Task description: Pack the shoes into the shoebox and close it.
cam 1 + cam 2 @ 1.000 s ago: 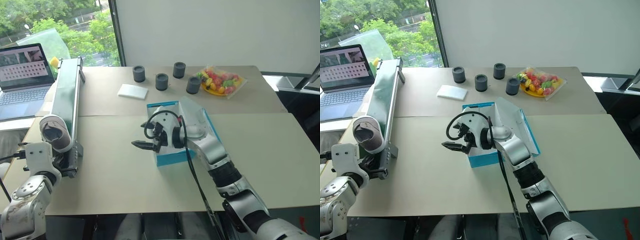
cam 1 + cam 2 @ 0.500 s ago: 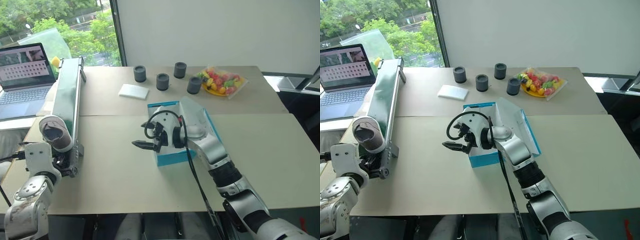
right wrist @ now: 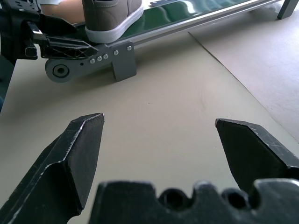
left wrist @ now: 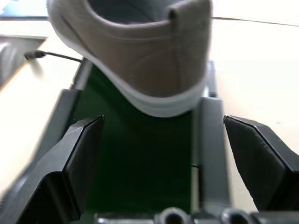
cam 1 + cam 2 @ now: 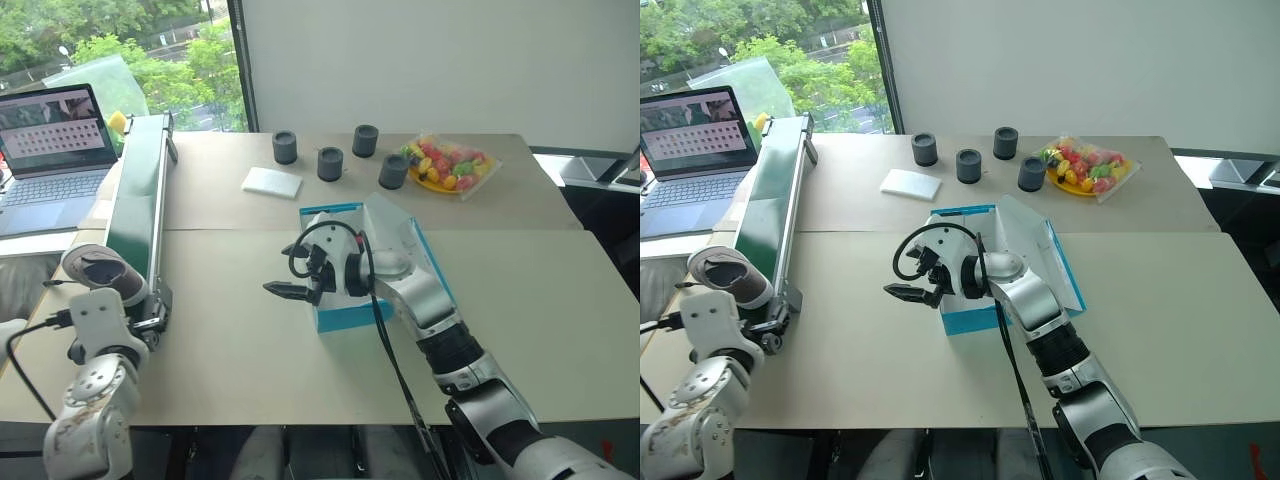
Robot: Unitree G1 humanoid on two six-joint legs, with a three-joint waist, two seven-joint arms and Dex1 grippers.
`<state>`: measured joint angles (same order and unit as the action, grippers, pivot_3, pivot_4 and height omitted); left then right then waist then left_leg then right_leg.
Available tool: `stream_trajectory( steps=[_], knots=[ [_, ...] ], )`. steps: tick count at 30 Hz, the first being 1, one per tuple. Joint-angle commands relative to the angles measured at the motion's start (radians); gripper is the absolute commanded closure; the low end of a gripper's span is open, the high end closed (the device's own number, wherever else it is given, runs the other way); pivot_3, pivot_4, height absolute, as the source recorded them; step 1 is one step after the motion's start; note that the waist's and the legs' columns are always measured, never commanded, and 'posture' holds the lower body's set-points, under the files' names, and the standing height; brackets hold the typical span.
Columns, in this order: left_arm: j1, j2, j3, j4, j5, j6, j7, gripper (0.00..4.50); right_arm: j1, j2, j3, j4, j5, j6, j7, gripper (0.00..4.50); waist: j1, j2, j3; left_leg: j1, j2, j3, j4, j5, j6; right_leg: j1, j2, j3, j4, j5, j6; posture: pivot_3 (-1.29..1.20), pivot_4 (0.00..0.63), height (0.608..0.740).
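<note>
The table (image 5: 250,360) carries everything, in two beige halves. A long green conveyor belt (image 5: 135,200) runs along my left side, from the laptop (image 5: 50,150) toward me. One taupe shoe (image 5: 95,270) rests on the belt's near end, heel facing my left gripper (image 4: 163,154), whose fingers (image 4: 81,163) are spread wide on either side of the belt frame and touch nothing. The blue shoebox (image 5: 345,265) sits mid-table, lid tilted back, white interior exposed. My right gripper (image 5: 285,290) hovers just beside the box's left wall, fingers (image 3: 79,154) parted and empty. Behind the box lie a white pad (image 5: 272,182), four dark cups (image 5: 330,163) and a bag of sweets (image 5: 450,165).
</note>
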<state>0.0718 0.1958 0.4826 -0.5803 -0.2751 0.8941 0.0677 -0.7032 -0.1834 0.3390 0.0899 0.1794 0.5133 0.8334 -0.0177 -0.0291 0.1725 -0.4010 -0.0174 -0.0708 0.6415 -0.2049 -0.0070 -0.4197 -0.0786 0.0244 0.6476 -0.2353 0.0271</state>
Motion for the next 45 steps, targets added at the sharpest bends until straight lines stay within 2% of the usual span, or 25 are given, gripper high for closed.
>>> stream_trajectory(
  steps=[1, 8, 14, 23, 30, 38, 44, 45],
  knots=[
    [-0.027, -0.061, 0.003, -0.053, 0.011, -0.014, 0.066, 0.10, -0.028, 0.003, -0.017, -0.025, 0.010, -0.011, 0.006, 0.00, 0.000, 0.000, 0.000, 0.000, 0.000, 0.000, 0.000, 0.000, 0.000, 0.000, 0.000, 0.000, 0.000, 0.000, 0.000, 0.00, 0.150, 0.739],
    [-0.070, -0.184, 0.029, -0.066, 0.092, -0.025, 0.246, 0.10, -0.024, 0.005, -0.018, -0.027, 0.013, -0.010, 0.007, 0.00, -0.001, -0.001, 0.000, 0.000, 0.000, 0.002, 0.000, 0.000, 0.000, 0.000, 0.001, 0.000, 0.000, 0.000, 0.000, 0.00, 0.150, 0.739],
    [-0.083, -0.206, 0.005, -0.081, 0.195, -0.007, 0.347, 0.10, -0.020, 0.005, -0.022, -0.026, 0.017, -0.010, 0.010, 0.00, -0.009, -0.001, -0.001, -0.001, 0.001, 0.009, 0.000, 0.000, 0.000, 0.000, 0.001, 0.001, 0.000, 0.000, 0.000, 0.00, 0.150, 0.739],
    [-0.178, -0.214, -0.002, -0.014, 0.246, -0.055, 0.397, 0.10, -0.022, 0.011, -0.039, -0.023, 0.027, -0.005, 0.008, 0.00, -0.021, -0.002, -0.001, -0.001, 0.001, 0.011, 0.000, 0.000, 0.000, -0.001, 0.001, 0.002, 0.000, 0.000, 0.000, 0.00, 0.150, 0.739],
    [-0.227, -0.232, 0.023, 0.019, 0.244, -0.084, 0.411, 0.10, -0.021, 0.013, -0.051, -0.024, 0.026, -0.002, 0.001, 0.00, -0.019, -0.003, -0.001, -0.002, 0.001, 0.011, 0.000, 0.000, 0.000, -0.001, 0.001, 0.002, 0.000, 0.001, 0.001, 0.00, 0.150, 0.739],
    [-0.259, -0.317, 0.144, 0.045, 0.142, -0.064, 0.436, 0.10, -0.022, 0.019, -0.068, -0.034, 0.038, 0.013, -0.008, 0.00, -0.022, -0.003, -0.001, -0.002, 0.001, 0.012, 0.000, 0.000, 0.000, -0.002, 0.001, 0.002, 0.000, 0.001, 0.001, 0.00, 0.150, 0.739],
    [-0.245, -0.297, 0.128, 0.048, 0.124, -0.075, 0.435, 0.10, -0.022, 0.015, -0.070, -0.036, 0.046, 0.015, -0.018, 0.00, -0.021, -0.003, -0.001, -0.002, 0.001, 0.012, 0.000, 0.000, 0.000, -0.002, 0.001, 0.002, 0.000, 0.001, 0.001, 0.00, 0.150, 0.739],
    [-0.244, -0.294, 0.122, 0.047, 0.125, -0.076, 0.434, 0.34, -0.024, 0.016, -0.072, -0.034, 0.048, 0.014, -0.020, 0.00, -0.020, -0.003, -0.001, -0.002, 0.001, 0.012, 0.001, 0.000, 0.000, -0.002, 0.001, 0.002, 0.000, 0.001, 0.001, 0.00, 0.150, 0.739]
  ],
)
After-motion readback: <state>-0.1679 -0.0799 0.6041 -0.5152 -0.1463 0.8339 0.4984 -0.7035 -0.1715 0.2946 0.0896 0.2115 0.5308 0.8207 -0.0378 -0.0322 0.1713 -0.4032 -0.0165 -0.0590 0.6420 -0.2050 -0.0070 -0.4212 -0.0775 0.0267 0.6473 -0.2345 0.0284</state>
